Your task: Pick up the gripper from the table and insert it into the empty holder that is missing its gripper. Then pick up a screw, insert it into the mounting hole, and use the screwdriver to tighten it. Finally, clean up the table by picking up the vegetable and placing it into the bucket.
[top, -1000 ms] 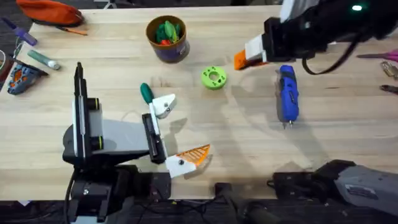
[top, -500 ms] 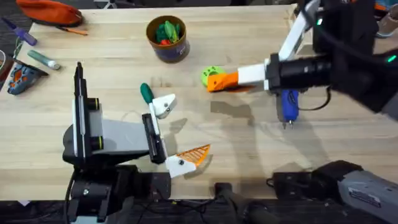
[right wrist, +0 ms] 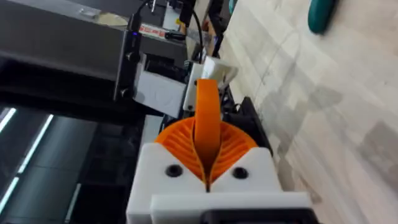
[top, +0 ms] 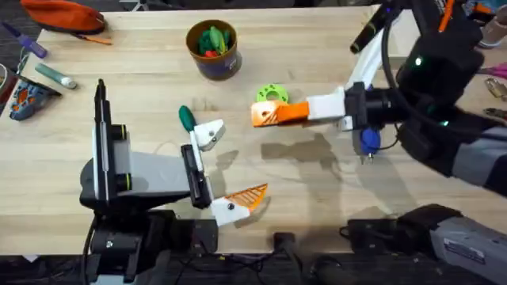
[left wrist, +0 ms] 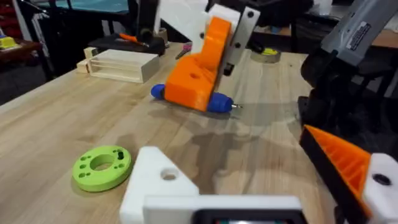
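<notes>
From overhead we saw the right gripper [top: 261, 115] stretched across the middle of the table above the wood, its orange pads pressed together on the small orange gripper [top: 258, 117], just beside the lime-green ring [top: 272, 93]. The right arm covered most of the blue screwdriver [top: 368, 141], leaving its lower end and metal tip in sight. The holder [top: 208, 134] lay near the left arm's front, with the dark green vegetable [top: 186, 119] lying clear of its far-left corner; the bucket [top: 213, 49] stood well apart at the table's far side, holding green and orange pieces. The left gripper [top: 222, 170] stood wide apart, grasping nothing. Half a second before, the right gripper's tips lay against the ring; now they had shifted nearer the holder. In the left wrist view the holder's mounting hole [left wrist: 168, 175] was plain, while the right gripper partly hid the screwdriver behind it. In the right wrist view the thin orange gripper [right wrist: 208, 129] stood clamped edge-on between the ribbed pads [right wrist: 233, 147], and the vegetable [right wrist: 321, 14] was cut off at the frame's edge.
</notes>
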You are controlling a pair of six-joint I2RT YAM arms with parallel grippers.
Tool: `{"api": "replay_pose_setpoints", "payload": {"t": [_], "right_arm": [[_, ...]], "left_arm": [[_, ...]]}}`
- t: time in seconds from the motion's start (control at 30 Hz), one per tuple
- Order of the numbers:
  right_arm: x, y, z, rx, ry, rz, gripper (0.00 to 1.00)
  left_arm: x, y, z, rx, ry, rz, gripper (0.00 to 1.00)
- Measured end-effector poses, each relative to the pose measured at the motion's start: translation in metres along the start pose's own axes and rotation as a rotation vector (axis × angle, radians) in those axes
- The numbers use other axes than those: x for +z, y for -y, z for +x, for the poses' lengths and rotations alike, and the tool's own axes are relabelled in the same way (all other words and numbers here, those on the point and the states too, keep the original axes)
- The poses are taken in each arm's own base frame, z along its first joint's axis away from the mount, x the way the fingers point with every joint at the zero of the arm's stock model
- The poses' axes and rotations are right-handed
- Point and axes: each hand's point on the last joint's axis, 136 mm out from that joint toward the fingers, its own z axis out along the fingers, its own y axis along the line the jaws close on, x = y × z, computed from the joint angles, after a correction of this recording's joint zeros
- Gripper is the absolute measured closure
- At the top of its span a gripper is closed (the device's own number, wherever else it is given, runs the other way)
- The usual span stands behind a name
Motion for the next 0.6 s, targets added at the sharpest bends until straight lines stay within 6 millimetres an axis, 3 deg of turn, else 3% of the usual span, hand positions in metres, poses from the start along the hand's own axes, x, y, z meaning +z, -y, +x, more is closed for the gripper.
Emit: {"api": "replay_pose_setpoints", "payload": {"t": [0.23,0.6], "right_arm": [[-0.002,0.019,0.024,0.171,-0.020,-0.001,0.992],[0.005,0.040,0.033,0.275,-0.112,-0.045,0.992]], "left_arm": [[0.000,0.000,0.000,0.000,0.000,0.000,0.015],[0.000,0.000,0.000,0.000,0.000,0.000,0.016]]}}
